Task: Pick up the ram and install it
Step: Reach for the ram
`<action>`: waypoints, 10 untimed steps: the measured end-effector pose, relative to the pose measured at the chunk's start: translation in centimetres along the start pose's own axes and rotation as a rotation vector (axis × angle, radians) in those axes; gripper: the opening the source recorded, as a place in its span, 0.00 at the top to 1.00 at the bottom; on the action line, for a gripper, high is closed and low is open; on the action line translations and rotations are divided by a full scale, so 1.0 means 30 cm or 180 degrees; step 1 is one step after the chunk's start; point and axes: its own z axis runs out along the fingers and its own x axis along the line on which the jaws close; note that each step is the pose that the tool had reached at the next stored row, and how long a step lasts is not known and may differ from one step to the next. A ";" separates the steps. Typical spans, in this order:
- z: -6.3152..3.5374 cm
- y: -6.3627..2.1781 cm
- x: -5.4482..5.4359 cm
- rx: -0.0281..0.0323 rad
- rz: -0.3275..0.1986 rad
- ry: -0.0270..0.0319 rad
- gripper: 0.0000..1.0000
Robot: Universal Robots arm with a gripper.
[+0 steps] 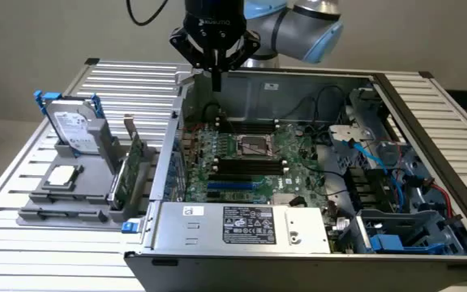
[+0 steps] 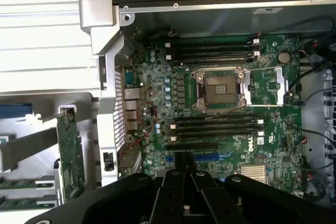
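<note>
Green and narrow, the ram is seen seated in the grey holder at the exterior view's left, beside the expansion card and outside the computer case. The gripper is clenched on nothing, hung at upper centre above the case's far corner.

The ribbed silvery metal table is gleaming smoothly; the grey sheet-metal computer case is looking matt, the green circuit-board motherboard slightly glossy.
</note>
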 end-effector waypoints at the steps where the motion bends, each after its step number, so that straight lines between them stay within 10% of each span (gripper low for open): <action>1: 0.000 0.000 0.000 0.0000 0.0000 0.0000 0.89; 10: 0.000 -0.001 0.006 0.0000 0.0001 -0.0002 0.89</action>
